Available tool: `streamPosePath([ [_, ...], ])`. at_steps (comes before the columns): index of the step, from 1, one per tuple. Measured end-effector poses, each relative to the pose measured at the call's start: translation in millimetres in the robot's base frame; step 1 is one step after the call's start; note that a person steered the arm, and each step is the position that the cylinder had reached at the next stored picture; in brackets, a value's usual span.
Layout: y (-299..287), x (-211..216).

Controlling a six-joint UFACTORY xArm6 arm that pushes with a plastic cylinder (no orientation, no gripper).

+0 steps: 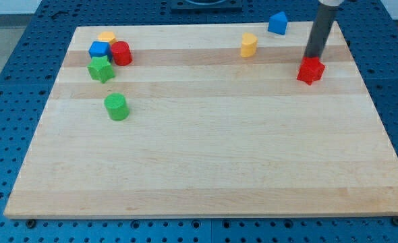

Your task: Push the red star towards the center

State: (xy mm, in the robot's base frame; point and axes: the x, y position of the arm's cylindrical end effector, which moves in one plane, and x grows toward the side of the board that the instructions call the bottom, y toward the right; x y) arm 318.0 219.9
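Red star (311,70) near the board's right edge, toward the top right corner, well apart from the centre. Tip (313,57) just behind the star on its top side, touching or nearly so; hard to tell which. Rod rising straight out past the view's top. No jaws on this arm, only the plain rod end, so nothing to open or close.

Pale wood board (206,169) lying on a blue perforated table (10,81).

Blue block (277,23) close to the top edge, up and left of the star; shape unclear. Yellow block (249,44) a little lower and further left, standing alone.

Cluster near the top left corner: orange block (106,36) at the top, partly hidden behind the blue one; blue cube (99,49) just below it; red cylinder (121,52) touching the cube's right side; green star (101,69) just below the cube, touching or nearly touching it.

Green cylinder (117,106) lower down by the left edge, apart from the cluster.
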Motion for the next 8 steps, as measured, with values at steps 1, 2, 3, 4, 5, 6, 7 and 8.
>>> streamPosePath([
  [1,6,44],
  [2,-26,63],
  [3,-76,116],
  [4,-128,158],
  [5,-198,145],
  [6,-202,125],
  [7,-155,131],
  [8,-142,88],
])
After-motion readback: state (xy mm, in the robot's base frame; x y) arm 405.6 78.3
